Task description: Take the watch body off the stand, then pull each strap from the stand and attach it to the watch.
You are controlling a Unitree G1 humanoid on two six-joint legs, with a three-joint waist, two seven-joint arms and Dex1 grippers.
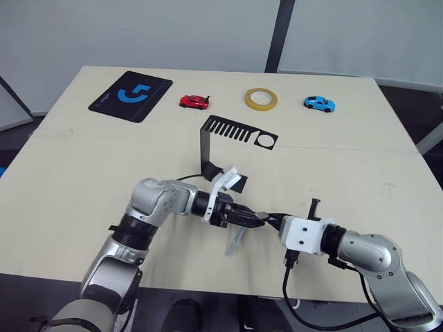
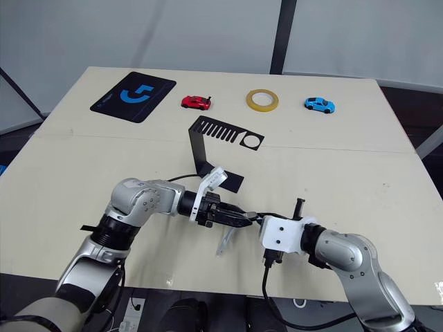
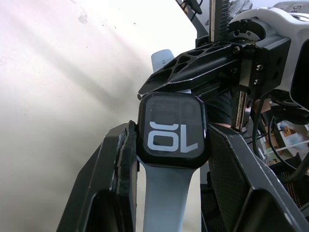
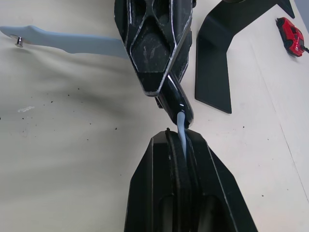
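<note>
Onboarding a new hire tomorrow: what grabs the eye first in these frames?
The two grippers meeting nose to nose over the table's near edge: the left gripper clamps the watch body, one pale strap already hanging from it, while the right gripper pinches a second strap against the case. Behind them stands the black stand, its slots bare. Along the far edge lie a red toy car, a tape roll and a blue toy car.

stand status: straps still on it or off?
Off. The stand shows bare comb slots and an empty round hole. One strap hangs from the watch body in the left gripper; the right gripper pinches the other strap.
</note>
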